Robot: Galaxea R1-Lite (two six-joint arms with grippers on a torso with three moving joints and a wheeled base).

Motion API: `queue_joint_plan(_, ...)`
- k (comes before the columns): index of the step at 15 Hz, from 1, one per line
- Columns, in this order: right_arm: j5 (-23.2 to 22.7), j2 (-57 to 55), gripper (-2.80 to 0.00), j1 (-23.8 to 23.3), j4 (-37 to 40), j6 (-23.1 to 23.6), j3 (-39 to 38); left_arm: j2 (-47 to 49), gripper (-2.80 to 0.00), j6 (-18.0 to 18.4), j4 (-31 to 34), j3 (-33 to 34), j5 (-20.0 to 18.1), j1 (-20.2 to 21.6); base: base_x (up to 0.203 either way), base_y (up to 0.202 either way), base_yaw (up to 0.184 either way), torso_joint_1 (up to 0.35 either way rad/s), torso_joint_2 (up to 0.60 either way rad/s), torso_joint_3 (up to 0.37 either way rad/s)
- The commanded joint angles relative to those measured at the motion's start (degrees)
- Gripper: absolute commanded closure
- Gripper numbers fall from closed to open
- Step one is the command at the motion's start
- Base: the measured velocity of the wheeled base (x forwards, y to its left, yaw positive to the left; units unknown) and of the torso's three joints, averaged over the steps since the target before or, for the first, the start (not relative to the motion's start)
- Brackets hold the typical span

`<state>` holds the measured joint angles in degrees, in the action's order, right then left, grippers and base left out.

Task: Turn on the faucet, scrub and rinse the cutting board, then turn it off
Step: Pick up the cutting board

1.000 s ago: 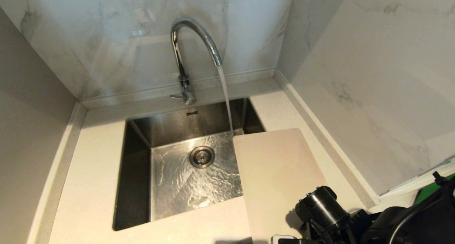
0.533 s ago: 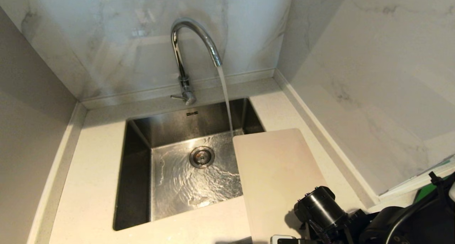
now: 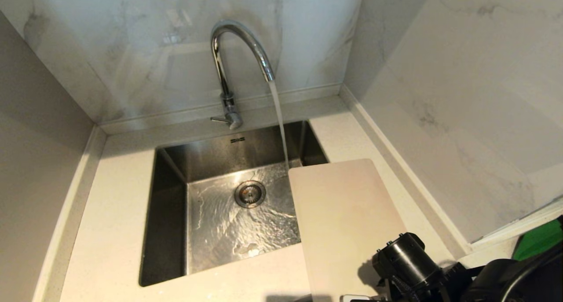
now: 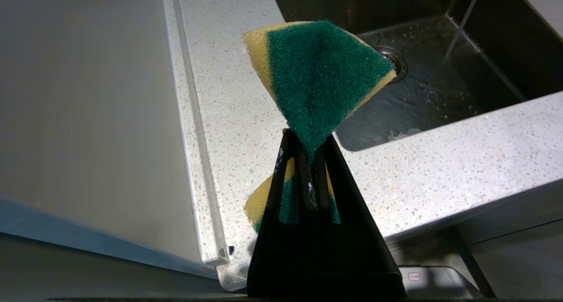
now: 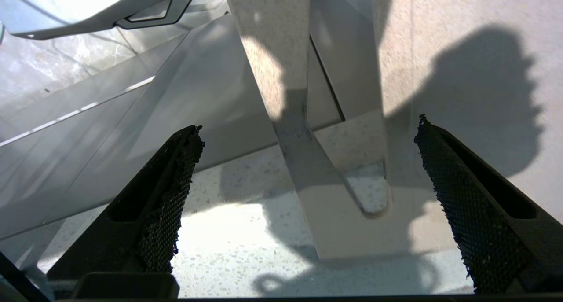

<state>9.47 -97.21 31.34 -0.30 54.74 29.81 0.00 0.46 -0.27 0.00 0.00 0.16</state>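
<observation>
Marble walls are closing in a speckled worktop (image 3: 114, 214) whose sink (image 3: 169, 214) is taking water from the faucet (image 3: 228, 68). Along the sink's right edge the cutting board (image 3: 347, 218) is overhanging the basin. Right end effector (image 5: 308, 196) is gaping wide above the worktop; left end effector (image 4: 308, 161) is pinching a sponge (image 4: 321, 77).

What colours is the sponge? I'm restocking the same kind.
Dark green scrubbing face on yellow foam; the sponge shows best in the left wrist view.

small dark mark on sink (image 3: 167, 231) wall, unreadable
</observation>
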Motion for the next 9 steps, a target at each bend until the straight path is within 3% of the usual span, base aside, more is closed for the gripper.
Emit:
queue_joint_plan(1, 0.02, 2.37, -2.80, 0.03, -0.13, 0.28, -0.28, 0.09, 0.00, -0.02, -0.06, 0.09, 0.00, 0.02, 0.000, 0.000, 0.000, 0.000, 0.00, 0.000)
queue_joint_plan(9, -2.66, 5.27, -2.80, 1.88, 1.97, 0.20, -0.54, 0.09, 0.00, 0.06, 0.00, 0.09, 0.00, 0.02, 0.000, 0.000, 0.000, 0.000, 0.00, 0.000)
